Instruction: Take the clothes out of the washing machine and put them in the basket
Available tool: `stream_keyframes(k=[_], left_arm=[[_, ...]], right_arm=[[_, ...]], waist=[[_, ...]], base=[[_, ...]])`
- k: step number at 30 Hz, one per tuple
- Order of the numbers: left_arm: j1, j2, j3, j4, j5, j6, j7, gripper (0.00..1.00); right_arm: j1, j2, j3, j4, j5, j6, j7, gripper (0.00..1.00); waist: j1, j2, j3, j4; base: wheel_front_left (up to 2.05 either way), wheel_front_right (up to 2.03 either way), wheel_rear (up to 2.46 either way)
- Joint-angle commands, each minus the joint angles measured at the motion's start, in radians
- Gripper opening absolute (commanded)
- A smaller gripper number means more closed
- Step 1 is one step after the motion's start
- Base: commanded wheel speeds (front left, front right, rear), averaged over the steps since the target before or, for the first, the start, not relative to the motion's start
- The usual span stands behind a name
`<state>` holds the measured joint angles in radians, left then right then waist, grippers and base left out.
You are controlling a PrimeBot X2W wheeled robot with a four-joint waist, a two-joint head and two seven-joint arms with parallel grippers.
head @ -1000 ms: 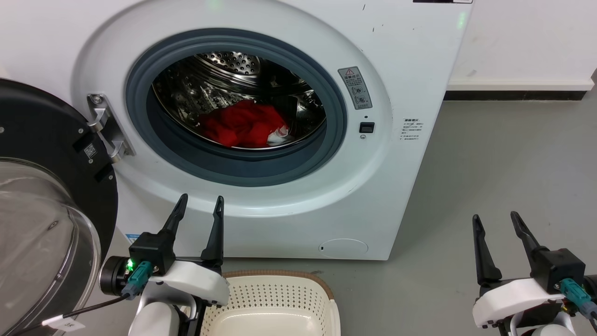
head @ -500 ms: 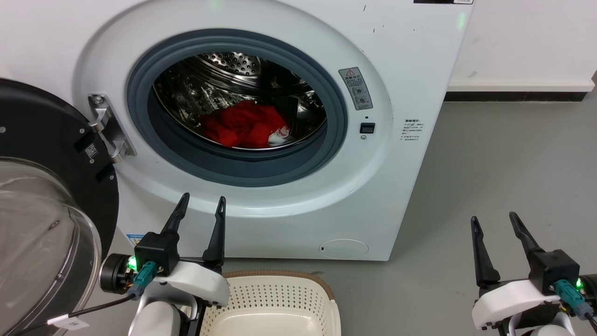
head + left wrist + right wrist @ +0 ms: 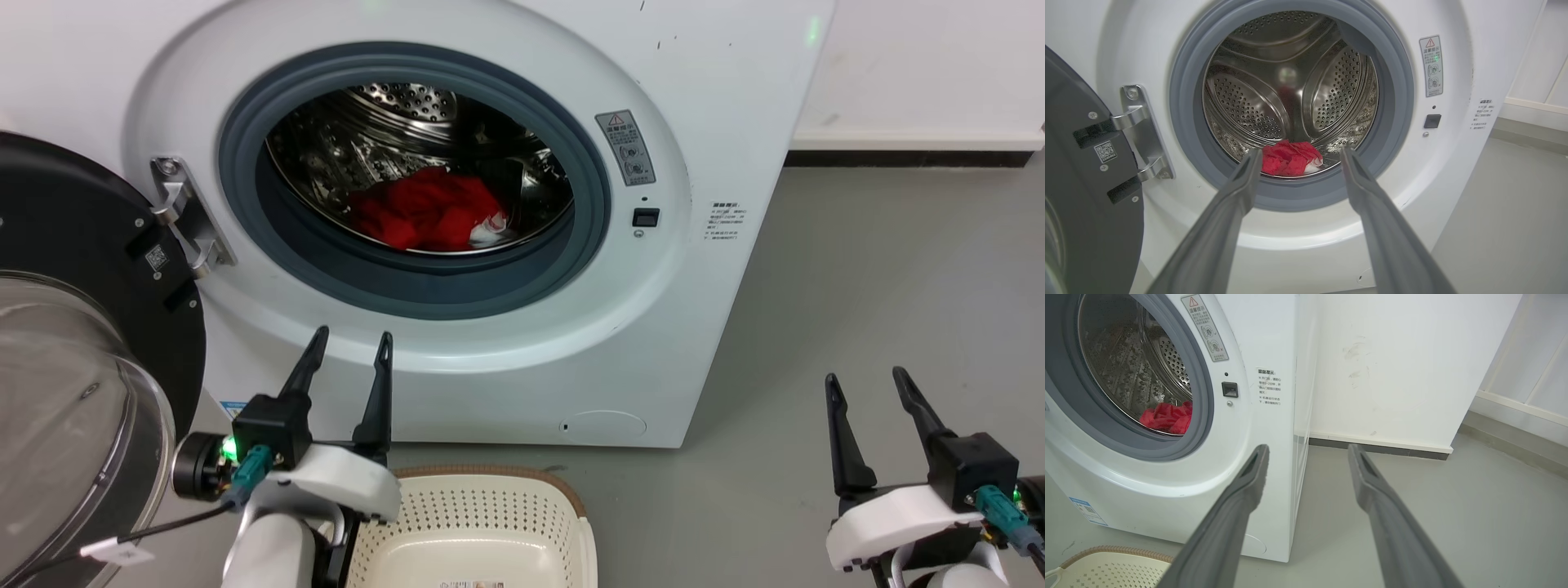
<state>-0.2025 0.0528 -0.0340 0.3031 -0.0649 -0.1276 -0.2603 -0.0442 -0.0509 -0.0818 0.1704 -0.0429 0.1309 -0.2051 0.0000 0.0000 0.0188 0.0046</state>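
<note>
Red clothes (image 3: 424, 211) with a bit of white lie bunched at the bottom of the steel drum of the white washing machine (image 3: 702, 98), whose door (image 3: 73, 343) stands swung open to the left. The clothes (image 3: 1289, 157) sit straight ahead in the left wrist view, and the clothes (image 3: 1166, 417) peek past the porthole ring in the right wrist view. My left gripper (image 3: 353, 335) is open and empty below the porthole, outside the drum. My right gripper (image 3: 864, 377) is open and empty over the floor, right of the machine. The cream basket (image 3: 490, 482) stands in front of the machine, nothing inside.
The glass bulge of the open door (image 3: 49, 408) crowds my left arm's side. Grey floor (image 3: 882, 286) stretches to the right of the machine, up to a white wall with a dark skirting (image 3: 906, 158). The basket's corner (image 3: 1106, 559) lies low left in the right wrist view.
The head view has shifted a little, so the machine looks slightly closer and the basket shows more. Both grippers stay open and roughly where they were.
</note>
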Motion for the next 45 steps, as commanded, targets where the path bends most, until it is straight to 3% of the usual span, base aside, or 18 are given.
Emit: stream_keyframes(k=[1,12,20,36,45], left_arm=[[-0.03,-0.001,0.001,0.001,0.003,0.006,-0.008,1.0],[-0.199,-0.002,0.014,0.054,0.009,0.032,-0.006,1.0],[-0.379,0.029,0.036,0.179,0.02,0.041,-0.005,1.0],[-0.788,0.157,0.055,0.484,0.036,0.052,0.001,1.0],[-1.03,0.25,0.024,0.636,0.061,0.036,0.084,1.0]], right_arm=[[-0.021,0.001,0.002,-0.009,0.006,0.0,0.001,1.0],[-0.089,0.001,0.028,-0.045,0.026,0.0,-0.005,1.0],[-0.145,0.001,0.058,-0.06,0.043,0.0,-0.014,1.0],[-0.262,0.002,0.134,-0.025,0.104,0.0,-0.051,1.0],[-0.315,0.001,0.181,-0.008,0.153,0.0,-0.06,1.0]], waist=[[0.0,0.0,0.018,-0.003],[0.0,0.0,0.154,-0.046],[0.0,0.0,0.282,-0.091],[0.0,0.0,0.535,-0.191],[0.0,0.0,0.637,-0.243]], base=[[0.0,0.0,0.0],[0.0,0.0,0.0],[0.0,0.0,0.0],[0.0,0.0,0.0],[0.0,0.0,0.0]])
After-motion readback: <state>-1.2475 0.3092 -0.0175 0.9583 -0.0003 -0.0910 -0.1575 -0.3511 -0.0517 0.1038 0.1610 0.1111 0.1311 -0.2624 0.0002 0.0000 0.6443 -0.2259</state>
